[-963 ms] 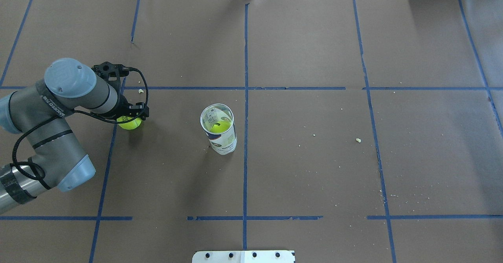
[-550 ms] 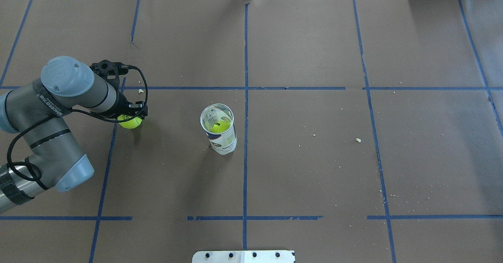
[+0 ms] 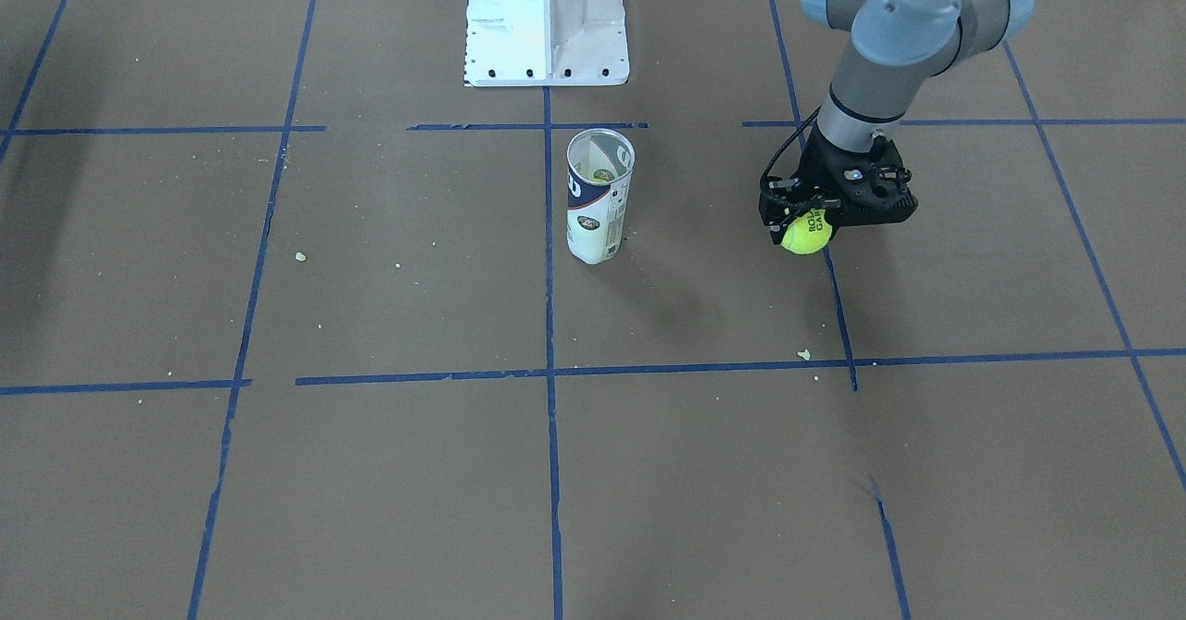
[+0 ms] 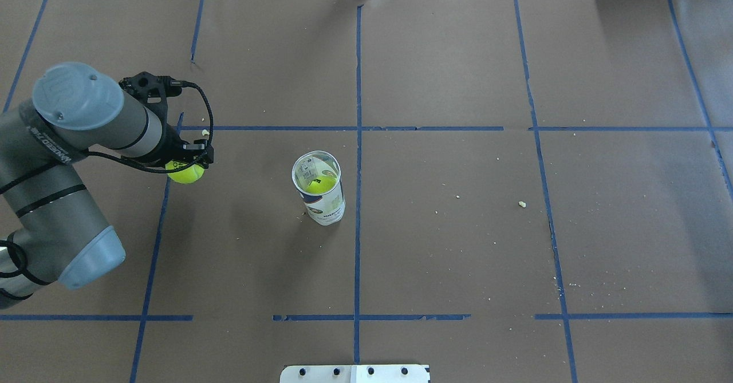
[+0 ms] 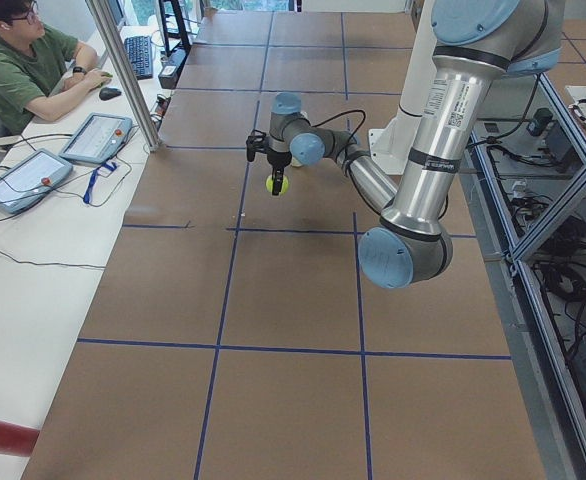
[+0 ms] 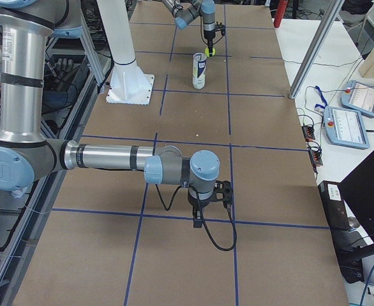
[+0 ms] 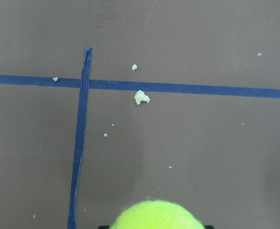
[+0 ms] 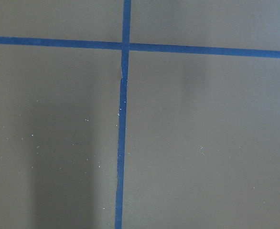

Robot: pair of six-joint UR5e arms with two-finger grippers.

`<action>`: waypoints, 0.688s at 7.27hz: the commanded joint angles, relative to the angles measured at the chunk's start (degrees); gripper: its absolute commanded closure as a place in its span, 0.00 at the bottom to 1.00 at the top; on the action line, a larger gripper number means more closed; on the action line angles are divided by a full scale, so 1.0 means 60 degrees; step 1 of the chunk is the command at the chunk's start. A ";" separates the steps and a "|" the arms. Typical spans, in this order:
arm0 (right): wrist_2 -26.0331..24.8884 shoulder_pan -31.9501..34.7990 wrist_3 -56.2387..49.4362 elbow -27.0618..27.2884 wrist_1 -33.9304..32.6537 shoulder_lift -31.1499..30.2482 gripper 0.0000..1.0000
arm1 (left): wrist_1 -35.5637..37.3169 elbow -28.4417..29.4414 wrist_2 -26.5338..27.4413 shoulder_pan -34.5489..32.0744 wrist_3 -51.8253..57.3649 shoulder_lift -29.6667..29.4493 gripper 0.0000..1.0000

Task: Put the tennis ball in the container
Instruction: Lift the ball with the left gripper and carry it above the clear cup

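A yellow-green tennis ball with black lettering hangs a little above the brown table, and my left gripper is shut on it. In the overhead view the ball pokes out beneath the gripper, well to the left of the container. The container is a clear upright tube with a white and navy label, open at the top, and another ball lies inside it. The left wrist view shows only the held ball's top. My right gripper shows only in the exterior right view; I cannot tell its state.
The white robot base stands behind the container. Blue tape lines and small crumbs mark the brown paper. My right arm stretches low over the table's right end. An operator sits at a side desk.
My left arm has risen and drawn slightly back and left, carrying the ball up off the table. The container has not moved.
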 commanded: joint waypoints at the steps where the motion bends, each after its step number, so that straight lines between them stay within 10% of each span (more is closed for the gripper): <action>1: 0.0000 0.0000 0.0000 -0.0004 -0.0011 0.0006 0.00 | 0.1336 -0.1362 -0.0442 -0.0773 -0.0003 -0.0054 0.69; 5: 0.0000 0.0000 0.0000 -0.0004 0.0003 0.0006 0.00 | 0.3536 -0.2304 -0.1089 -0.0750 -0.1110 -0.1486 0.68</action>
